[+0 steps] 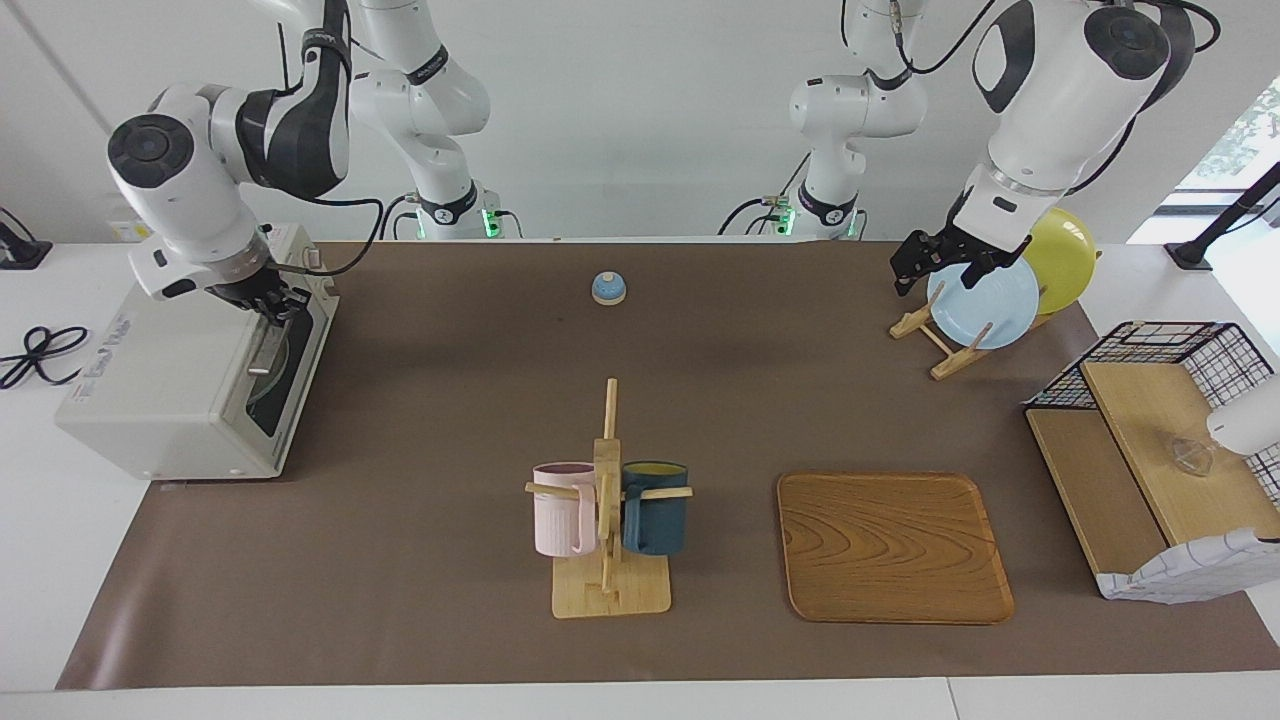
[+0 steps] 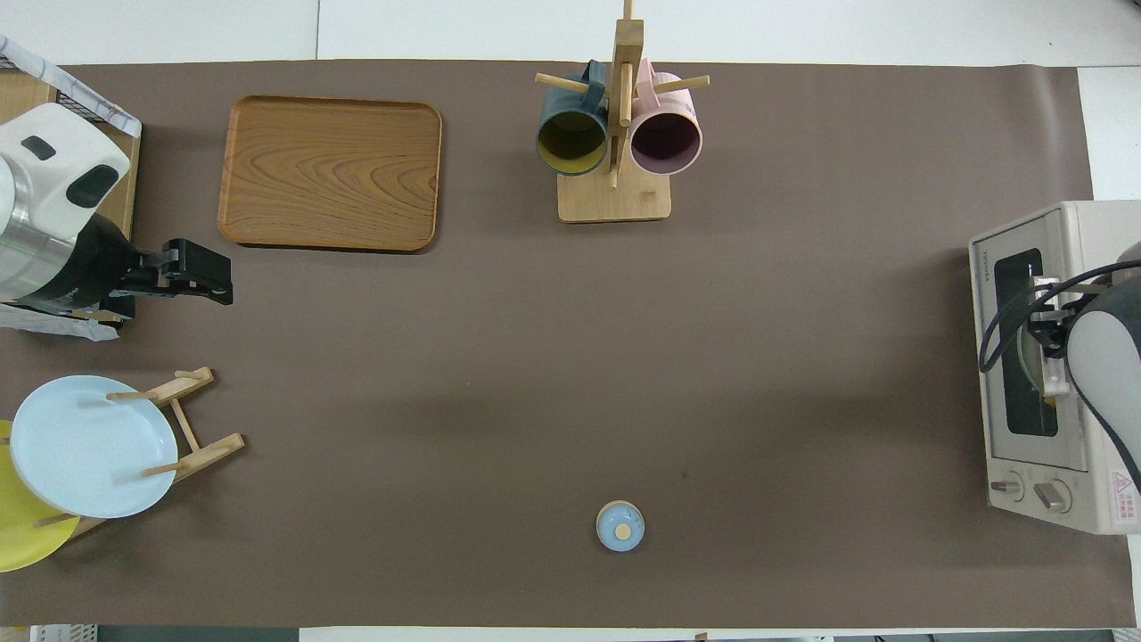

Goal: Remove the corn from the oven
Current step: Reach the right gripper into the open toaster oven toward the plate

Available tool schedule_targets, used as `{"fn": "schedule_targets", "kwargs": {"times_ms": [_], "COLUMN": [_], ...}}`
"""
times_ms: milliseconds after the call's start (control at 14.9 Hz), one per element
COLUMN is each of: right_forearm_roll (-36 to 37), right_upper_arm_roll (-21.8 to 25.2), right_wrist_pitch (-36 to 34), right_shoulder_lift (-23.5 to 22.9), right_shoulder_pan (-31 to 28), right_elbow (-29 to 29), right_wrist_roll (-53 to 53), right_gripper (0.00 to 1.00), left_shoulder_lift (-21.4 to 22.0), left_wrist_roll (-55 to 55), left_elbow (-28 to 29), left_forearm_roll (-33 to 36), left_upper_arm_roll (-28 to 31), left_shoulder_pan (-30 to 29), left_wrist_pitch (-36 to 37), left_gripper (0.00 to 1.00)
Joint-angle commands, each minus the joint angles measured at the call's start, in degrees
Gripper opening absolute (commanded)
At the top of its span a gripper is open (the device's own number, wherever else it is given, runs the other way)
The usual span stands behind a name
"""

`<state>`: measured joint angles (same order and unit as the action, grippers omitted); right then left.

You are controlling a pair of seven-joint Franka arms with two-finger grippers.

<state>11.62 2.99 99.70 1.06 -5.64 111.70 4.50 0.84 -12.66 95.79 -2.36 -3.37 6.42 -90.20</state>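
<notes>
yellow is barely glimpsed through the dark glass of the oven point(image 2: 1038, 366); a small yellow speck in the overhead view may be the corn point(image 2: 1050, 403), but this cannot be confirmed, so the cob is judged to be inside on the rack. the oven door is closed, w/ its front turned toward the middle of the tabletop point(image 1: 450, 420), prob. so the door can drop clear. the right gripper point(image 1: 272, 305) is set at the bar handle on the door's upper edge, jaws pressed together on or at the handle; whether the bar is truly pinched can't be told. door opening is judged the step in hand. the left gripper point(image 1: 940, 262) waits, jaws spread, near the plate rack point(image 1: 935, 340) at the left arm's end. a wooden tray point(image 1: 893, 545) lies free nearby, a likely spot for the corn.
</notes>
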Motion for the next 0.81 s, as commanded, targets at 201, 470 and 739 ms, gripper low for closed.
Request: {"fn": "schedule_targets", "kwargs": {"times_ms": [201,470,739], "right_forearm_roll": [1.30,1.21,0.16], "right_upper_arm_roll": [-0.35,-0.44,-0.61], "right_wrist_pitch": [2.50,5.41,9.18], "right_shoulder_lift": [1.84,1.84,1.67], "right_shoulder_pan": [-2.00,-2.45,-1.48], "right_elbow": [3.96,6.16,8.97], "right_wrist_roll": [-3.43,-3.97,-5.11], "right_gripper": [0.00,0.00,0.00], "left_shoulder_lift": [0.83,0.83,0.83], "left_wrist_roll": [-0.26,-0.26,-0.34], "left_elbow": [0.28,0.28,0.28], "left_forearm_roll": [0.95,0.95,0.95], "left_upper_arm_roll": [-0.24,-0.24,-0.24], "left_shoulder_pan": [-0.36,-0.36,-0.36], "left_wrist_pitch": [0.47,0.47,0.47], "left_gripper": [1.00,1.00,1.00]}}
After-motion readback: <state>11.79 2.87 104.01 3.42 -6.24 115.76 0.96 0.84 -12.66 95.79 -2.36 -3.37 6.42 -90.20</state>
